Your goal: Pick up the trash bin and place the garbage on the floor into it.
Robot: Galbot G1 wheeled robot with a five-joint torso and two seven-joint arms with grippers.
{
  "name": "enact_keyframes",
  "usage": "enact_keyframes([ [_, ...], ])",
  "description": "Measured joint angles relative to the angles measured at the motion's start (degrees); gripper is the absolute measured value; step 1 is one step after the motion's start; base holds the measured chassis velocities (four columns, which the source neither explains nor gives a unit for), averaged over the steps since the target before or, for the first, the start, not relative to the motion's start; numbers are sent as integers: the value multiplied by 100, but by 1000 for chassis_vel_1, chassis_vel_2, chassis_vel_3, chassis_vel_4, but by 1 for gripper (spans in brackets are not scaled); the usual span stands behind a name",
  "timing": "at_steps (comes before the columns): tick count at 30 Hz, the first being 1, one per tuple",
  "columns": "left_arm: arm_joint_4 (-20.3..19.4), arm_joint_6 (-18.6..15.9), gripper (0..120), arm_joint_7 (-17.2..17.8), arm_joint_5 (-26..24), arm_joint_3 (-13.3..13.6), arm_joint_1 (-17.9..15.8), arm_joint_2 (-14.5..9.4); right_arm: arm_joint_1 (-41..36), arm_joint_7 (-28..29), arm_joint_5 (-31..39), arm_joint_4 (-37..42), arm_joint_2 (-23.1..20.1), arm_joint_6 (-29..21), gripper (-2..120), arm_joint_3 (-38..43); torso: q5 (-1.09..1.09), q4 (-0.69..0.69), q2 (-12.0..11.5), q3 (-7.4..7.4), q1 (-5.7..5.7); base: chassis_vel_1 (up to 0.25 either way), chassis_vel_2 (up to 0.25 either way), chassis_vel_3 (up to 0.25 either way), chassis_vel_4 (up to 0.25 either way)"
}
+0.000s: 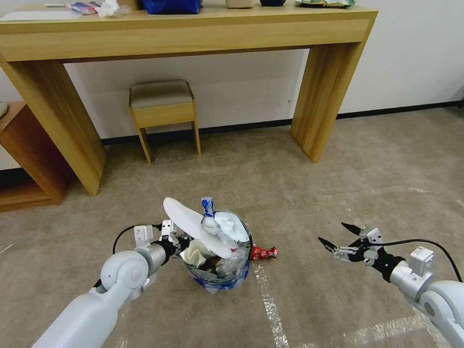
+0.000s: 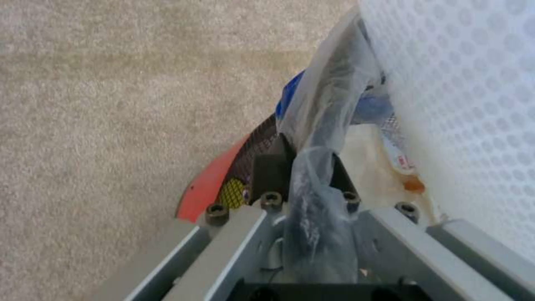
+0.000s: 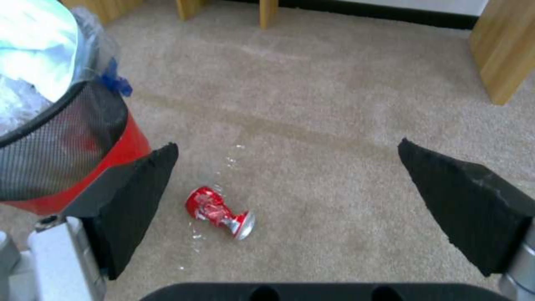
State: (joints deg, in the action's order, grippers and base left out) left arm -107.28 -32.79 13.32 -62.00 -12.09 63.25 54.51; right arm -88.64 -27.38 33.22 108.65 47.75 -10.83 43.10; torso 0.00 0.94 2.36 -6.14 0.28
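The trash bin (image 1: 231,276) (image 3: 120,144), with red base, dark mesh wall and a clear-and-blue bag, is low in front of me and heaped with garbage. A flat white slipper sole (image 1: 186,217) (image 2: 462,104) lies across the top beside crumpled tissues (image 1: 231,224) and a plastic bottle (image 1: 208,208). My left gripper (image 1: 176,240) (image 2: 305,167) is shut on the bin's rim and bag at its left side. A crushed red can (image 1: 264,252) (image 3: 218,212) lies on the carpet just right of the bin. My right gripper (image 1: 331,232) (image 3: 285,144) hovers open to the can's right, above the floor.
A long wooden desk (image 1: 193,34) stands against the wall ahead, with a small stool (image 1: 163,113) under it and a low wooden shelf (image 1: 24,159) at the far left. Shiny tape lines (image 1: 270,309) cross the carpet near me.
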Motion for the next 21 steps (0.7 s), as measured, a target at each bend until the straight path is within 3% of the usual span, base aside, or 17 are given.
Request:
enact_keyframes([
  [4,2,0,1,5,-33,-26,-66,-23,123,94,51,-46,-145,-22,100,-125,0,1,0,-1,0,0,0,0,0],
  [5,16,-7,1,22,-48,-66,-81,-72,221,106,68,-76,-310,-33,100,-262,0,1,0,-2,1,0,0,0,0],
  [6,71,-94,1,93,-47,-156,-44,-168,529,107,133,-120,-846,-263,100,-655,1,-2,0,-2,2,0,0,0,0],
  [7,71,-94,1,93,-47,-156,-44,-168,529,107,133,-120,-846,-263,100,-655,1,-2,0,-2,2,0,0,0,0],
  [9,156,-137,1,134,-42,-234,-42,-213,888,-35,190,-237,-1510,-457,100,-1075,0,-1,0,-2,2,0,0,0,0],
  [10,156,-137,1,134,-42,-234,-42,-213,888,-35,190,-237,-1510,-457,100,-1075,0,-1,0,-2,2,0,0,0,0],
  [12,219,-145,1,146,-60,-293,-85,-235,1499,-181,236,-405,-2105,-597,100,-1732,-2,-1,0,-2,3,0,0,0,0],
  [13,219,-145,1,146,-60,-293,-85,-235,1499,-181,236,-405,-2105,-597,100,-1732,-2,-1,0,-2,3,0,0,0,0],
  [15,237,-147,1,156,-124,-368,-141,-237,2845,-268,264,-730,-2424,-752,100,-3453,0,3,-1,-3,3,0,0,0,0],
  [16,237,-147,1,156,-124,-368,-141,-237,2845,-268,264,-730,-2424,-752,100,-3453,0,3,-1,-3,3,0,0,0,0],
  [18,232,-154,1,168,-170,-480,-147,-225,4267,-236,297,-1037,-2224,-913,100,-5018,1,4,-1,-3,4,0,0,0,0],
  [19,232,-154,1,168,-170,-480,-147,-225,4267,-236,297,-1037,-2224,-913,100,-5018,1,4,-1,-3,4,0,0,0,0],
  [21,236,-158,1,170,-190,-584,-131,-226,5382,-136,309,-1323,-1904,-1049,100,-6170,2,-2,-1,-3,4,0,0,0,0],
])
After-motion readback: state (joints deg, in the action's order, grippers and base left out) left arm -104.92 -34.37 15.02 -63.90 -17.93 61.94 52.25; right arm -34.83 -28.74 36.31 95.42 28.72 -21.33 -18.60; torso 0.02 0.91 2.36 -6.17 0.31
